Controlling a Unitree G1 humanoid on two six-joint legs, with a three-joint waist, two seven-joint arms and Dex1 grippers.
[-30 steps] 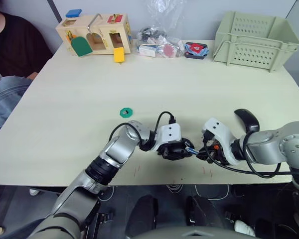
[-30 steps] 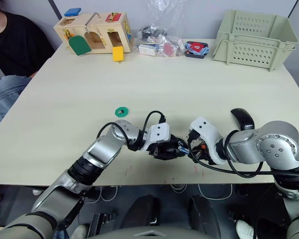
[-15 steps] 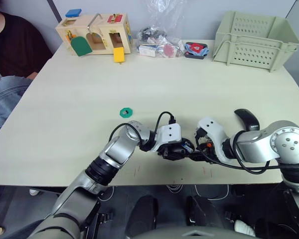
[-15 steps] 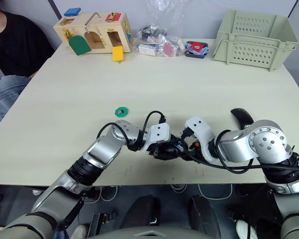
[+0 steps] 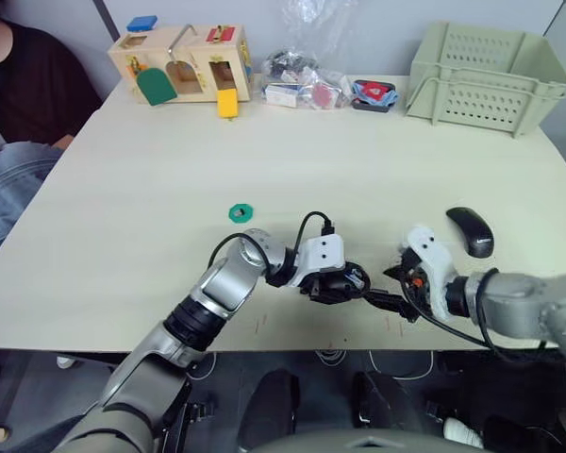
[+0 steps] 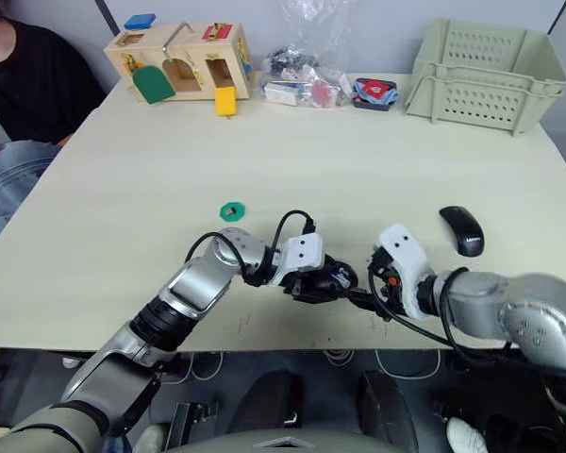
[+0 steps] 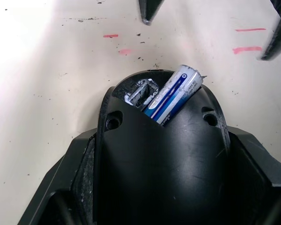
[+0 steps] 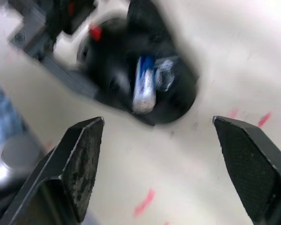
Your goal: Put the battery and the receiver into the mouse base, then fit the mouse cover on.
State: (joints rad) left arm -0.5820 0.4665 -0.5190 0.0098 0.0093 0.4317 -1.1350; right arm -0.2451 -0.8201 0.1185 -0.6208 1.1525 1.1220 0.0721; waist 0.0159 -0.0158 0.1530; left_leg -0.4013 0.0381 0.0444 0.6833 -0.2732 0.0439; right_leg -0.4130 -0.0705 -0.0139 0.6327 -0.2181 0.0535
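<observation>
The slim blue cylindrical battery with its silver-white end [image 7: 174,93] lies in the open bay at the end of the black oval plastic mouse base [image 7: 161,154], tilted, with the silver end poking up above the rim, so it does not look fully seated. Beside it in the bay sits a small metallic part [image 7: 139,91], possibly the receiver or a contact; I cannot tell which. The base is near the front edge of the pale counter [image 5: 292,160], clamped between the black fingers of the left gripper [image 5: 332,282], which holds it steady.

The right gripper [image 8: 164,154] hangs just beside the base with its two black fingers [image 8: 79,154] spread wide and nothing between them. The smooth glossy black mouse cover [image 5: 471,231] lies on the counter on the robot's right, well apart from the base.

The battery step looks to be in its last part: placed but not pressed home. The next move likely calls for the free right gripper to push the raised silver end down until the cell lies flat, while the left keeps its hold. After that comes the receiver, if not already in, and then the cover.

A small green disc [image 5: 241,212] lies farther back.
</observation>
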